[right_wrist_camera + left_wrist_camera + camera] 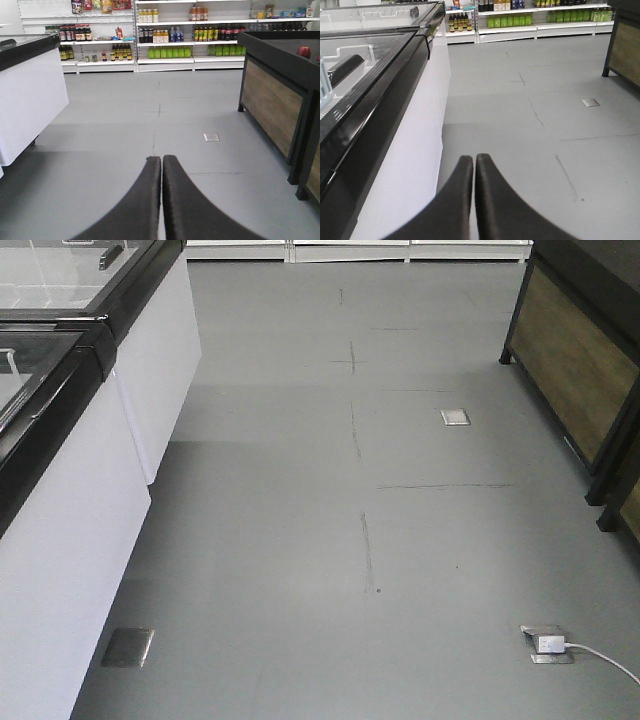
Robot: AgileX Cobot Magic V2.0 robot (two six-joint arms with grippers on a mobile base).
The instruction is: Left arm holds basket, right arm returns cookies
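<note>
Cookies appear in no view; the basket may be that pale blue slotted edge at far left. Left gripper and right gripper sit closed, empty. Such a box is likely light, crushable: pinch its flat sides.

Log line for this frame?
left gripper: fingers shut, empty | right gripper: fingers shut, empty | scene: grey floor, chest freezer left, wooden stand right
</note>
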